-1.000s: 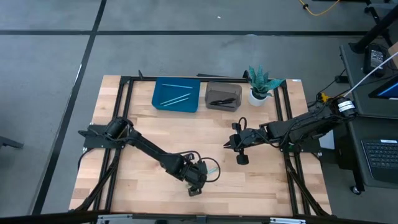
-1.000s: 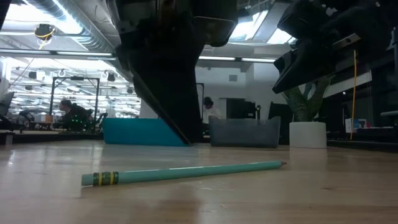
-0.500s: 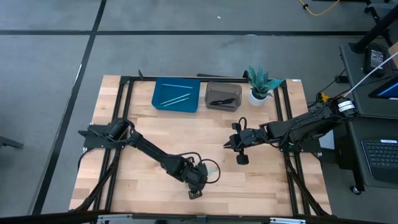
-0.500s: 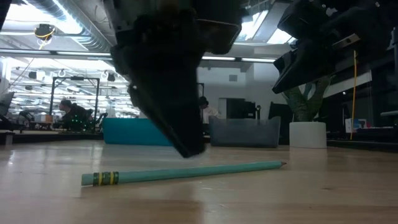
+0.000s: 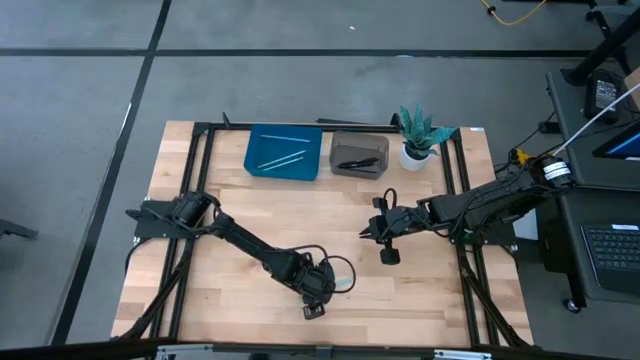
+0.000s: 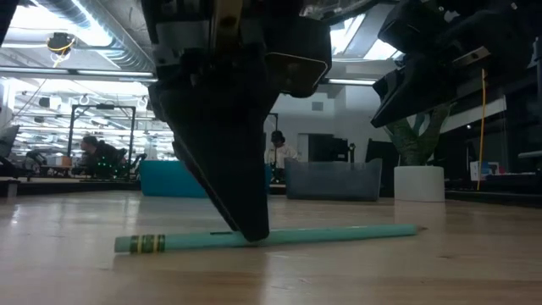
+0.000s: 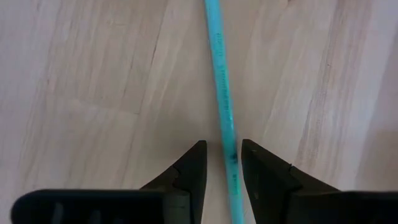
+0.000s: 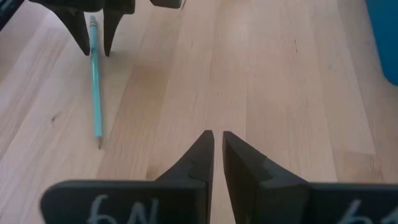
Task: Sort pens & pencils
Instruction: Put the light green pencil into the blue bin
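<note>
Four pencils are showing in total: three point(image 5: 283, 158) are lying in the blue tray point(image 5: 258, 165), and one pencil point(image 5: 342, 283) is lying on the tabletop point(image 5: 250, 210). Dark pens point(image 5: 357, 162) are lying in the grey bin point(image 5: 359, 140); their exact number cannot be told, as they are overlapping. One blue tray and one grey bin are standing at the far edge. One potted plant point(image 5: 419, 134) is standing beside the bin. Two arms are working above the tabletop, each carrying one end effector: left point(image 5: 322, 287), right point(image 5: 366, 229).

Left end effector point(image 7: 219, 167) low, fingers parted; right end effector point(image 8: 217, 149) nearly closed.
</note>
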Controlling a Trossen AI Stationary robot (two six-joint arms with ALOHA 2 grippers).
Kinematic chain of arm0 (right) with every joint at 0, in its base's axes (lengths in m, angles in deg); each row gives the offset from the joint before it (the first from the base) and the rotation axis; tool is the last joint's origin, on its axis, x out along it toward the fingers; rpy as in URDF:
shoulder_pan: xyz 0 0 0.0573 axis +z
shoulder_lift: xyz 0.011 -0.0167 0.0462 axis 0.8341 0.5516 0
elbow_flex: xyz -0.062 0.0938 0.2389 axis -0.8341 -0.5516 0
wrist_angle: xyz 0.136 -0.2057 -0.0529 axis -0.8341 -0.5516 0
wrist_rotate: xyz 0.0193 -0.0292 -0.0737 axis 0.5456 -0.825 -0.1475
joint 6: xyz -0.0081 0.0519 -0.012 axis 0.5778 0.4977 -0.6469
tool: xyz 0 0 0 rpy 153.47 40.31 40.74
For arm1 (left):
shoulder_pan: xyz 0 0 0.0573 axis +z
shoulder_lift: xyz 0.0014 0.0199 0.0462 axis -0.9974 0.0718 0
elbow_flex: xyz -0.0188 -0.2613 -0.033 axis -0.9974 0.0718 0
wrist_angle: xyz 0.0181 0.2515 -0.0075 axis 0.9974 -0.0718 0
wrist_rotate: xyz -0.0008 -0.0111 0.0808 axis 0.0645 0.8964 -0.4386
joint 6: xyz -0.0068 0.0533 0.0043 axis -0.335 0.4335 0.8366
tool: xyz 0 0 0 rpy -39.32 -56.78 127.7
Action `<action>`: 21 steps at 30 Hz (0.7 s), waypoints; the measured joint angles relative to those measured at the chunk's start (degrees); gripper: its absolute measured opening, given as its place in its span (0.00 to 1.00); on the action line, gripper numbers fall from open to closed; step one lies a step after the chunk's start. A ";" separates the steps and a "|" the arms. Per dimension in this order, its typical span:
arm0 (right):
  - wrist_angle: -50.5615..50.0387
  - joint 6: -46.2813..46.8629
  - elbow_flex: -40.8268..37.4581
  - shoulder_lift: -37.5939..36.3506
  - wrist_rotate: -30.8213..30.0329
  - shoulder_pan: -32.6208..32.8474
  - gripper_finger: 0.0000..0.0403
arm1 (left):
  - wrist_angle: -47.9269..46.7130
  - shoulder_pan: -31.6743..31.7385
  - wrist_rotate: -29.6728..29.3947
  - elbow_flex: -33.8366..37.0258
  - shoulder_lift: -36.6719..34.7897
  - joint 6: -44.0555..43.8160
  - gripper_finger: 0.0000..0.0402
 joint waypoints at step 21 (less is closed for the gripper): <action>0.13 0.01 0.00 0.00 0.01 0.00 0.09 | -0.46 0.69 2.84 0.04 1.94 0.24 0.23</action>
